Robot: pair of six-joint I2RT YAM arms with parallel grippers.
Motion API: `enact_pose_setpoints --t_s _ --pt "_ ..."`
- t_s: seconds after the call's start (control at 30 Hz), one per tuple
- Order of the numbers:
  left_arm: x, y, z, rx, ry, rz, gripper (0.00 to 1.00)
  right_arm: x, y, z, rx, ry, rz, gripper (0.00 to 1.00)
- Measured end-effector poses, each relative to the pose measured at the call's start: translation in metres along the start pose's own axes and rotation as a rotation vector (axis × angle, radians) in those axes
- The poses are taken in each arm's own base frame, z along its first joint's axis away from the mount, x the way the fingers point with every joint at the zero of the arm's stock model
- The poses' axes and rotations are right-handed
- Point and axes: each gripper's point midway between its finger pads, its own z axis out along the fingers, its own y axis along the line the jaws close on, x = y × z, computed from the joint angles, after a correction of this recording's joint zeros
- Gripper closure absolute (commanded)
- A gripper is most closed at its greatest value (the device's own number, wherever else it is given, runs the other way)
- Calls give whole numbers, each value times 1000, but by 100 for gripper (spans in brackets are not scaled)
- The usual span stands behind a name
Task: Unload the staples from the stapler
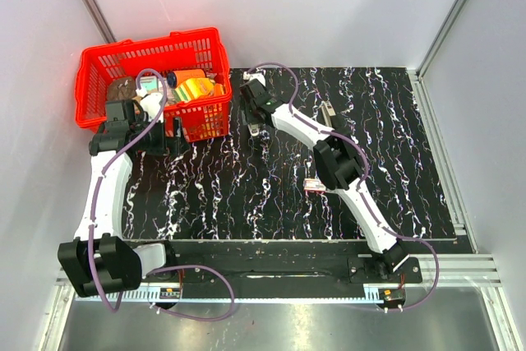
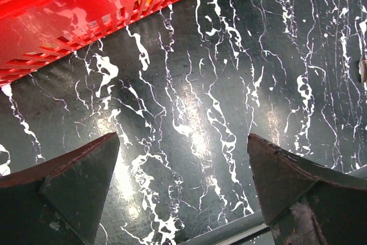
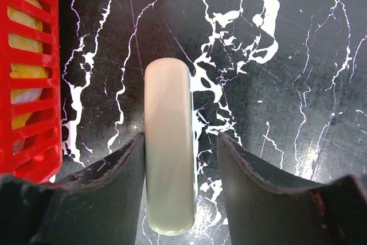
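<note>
Stapler (image 3: pixel 169 153): lies flat on surface (image 3: pixel 287 84), lower centre of right wrist view, just beside red basket (image 3: pixel 34 113) at frame left. Right gripper (image 3: pixel 180 140) straddles it; jaws part-spread, one touching shell, gap at other, not clamped. Left gripper (image 2: pixel 183 137): jaws released wide, holding nothing. Step, likely: securing stapler. Next calls for firm clamp, then opening the stapler.

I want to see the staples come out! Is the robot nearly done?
Not nearly. Nothing looks done: the stapler lies on the table, no staples out. In hand: the right tool straddles it, not yet gripping. Left to do: grip it, open it, remove the staples. The left tool hangs open, empty.
</note>
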Motion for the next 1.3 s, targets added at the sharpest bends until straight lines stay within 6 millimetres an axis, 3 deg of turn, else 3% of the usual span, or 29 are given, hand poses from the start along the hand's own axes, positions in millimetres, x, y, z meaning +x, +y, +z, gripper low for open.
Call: enact_pose_setpoints --t_s 0.17,0.37,0.47,0.63,0.9,1.03,1.13,1.3 --pt "1 -6 -2 29 6 -1 1 2 0 0 1 6 13 63" --pt "1 -9 -8 32 -3 14 1 7 -2 -3 5 1 35 75" --pt "2 -11 -13 34 -6 27 1 21 -8 -19 14 18 53 79" --pt "8 -18 -23 45 -4 57 1 59 -12 -64 31 70 92 85" --pt "15 -36 -43 92 -26 139 1 110 39 -125 -20 112 144 93" --pt "30 -46 -40 149 -11 176 1 139 71 -151 -67 144 176 97" --pt "47 -50 -31 200 24 195 1 139 77 -163 -83 147 239 99" --pt "76 -57 -19 273 58 231 1 114 83 -185 -143 92 377 100"
